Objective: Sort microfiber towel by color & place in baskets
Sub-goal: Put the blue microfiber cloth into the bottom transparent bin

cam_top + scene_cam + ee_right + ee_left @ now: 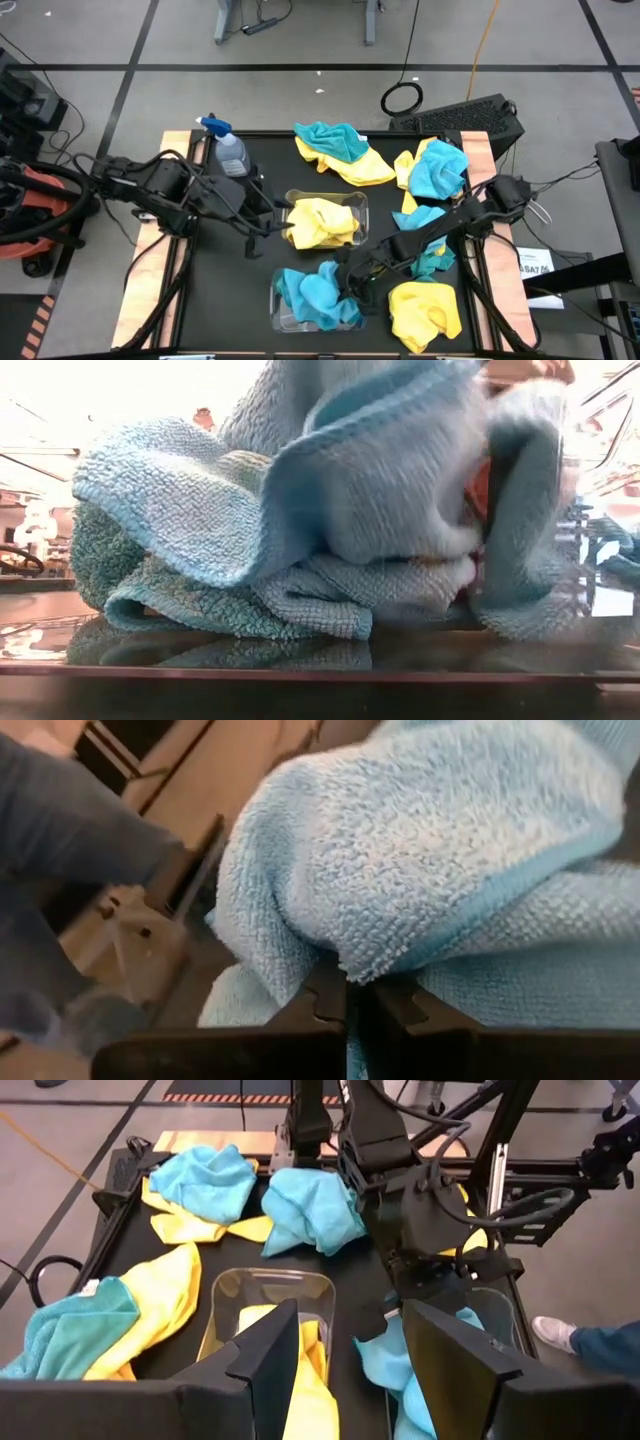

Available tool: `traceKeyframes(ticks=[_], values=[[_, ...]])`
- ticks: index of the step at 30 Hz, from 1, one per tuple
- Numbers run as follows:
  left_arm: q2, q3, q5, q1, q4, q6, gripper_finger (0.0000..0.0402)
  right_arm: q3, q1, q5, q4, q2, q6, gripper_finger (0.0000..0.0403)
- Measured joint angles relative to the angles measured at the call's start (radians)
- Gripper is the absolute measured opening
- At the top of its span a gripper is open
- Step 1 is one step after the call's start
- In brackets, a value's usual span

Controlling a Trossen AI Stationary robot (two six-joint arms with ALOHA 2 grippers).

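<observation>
Two clear baskets stand mid-table. The far basket [352, 205] holds yellow towels [318, 222]. The near basket [285, 318] holds teal towels [318, 295], which fill the low view as a teal heap [300, 540]. My right gripper [352, 280] reaches in from the table's right, over the near basket, and is shut on a teal towel [420, 850]. My left gripper [360, 1370] is open at the left end of the far basket [270, 1295], touching nothing. Loose yellow and teal towels lie on the table's far and right parts. My right gripper pinches a bunched part of the teal towel [335, 955] between its two shut fingers [325, 1005]. It slants down from the table's right. The towel bulges past the fingertips, and its lower folds [300, 615] rest in the near basket.
A spray bottle [229, 152] stands at the far left corner. A teal-on-yellow pile [340, 150] lies at the far edge, and teal and yellow towels [435, 172] lie at the right. One yellow towel [425, 312] is near right. A person's leg [70, 830] shows beyond the table.
</observation>
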Motion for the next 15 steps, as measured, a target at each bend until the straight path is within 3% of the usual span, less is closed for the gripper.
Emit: traceKeyframes(ticks=[10, 15], values=[[0.0, -0.045, -0.003, 0.0, -0.002, -0.023, 0.0187, 0.0, 0.001, 0.003, 0.06, 0.046, -0.019, 0.0005], [0.0, -0.045, -0.003, 0.0, -0.001, -0.02, 0.0187, 0.0, 0.001, 0.004, 0.071, 0.026, -0.02, 0.0045]])
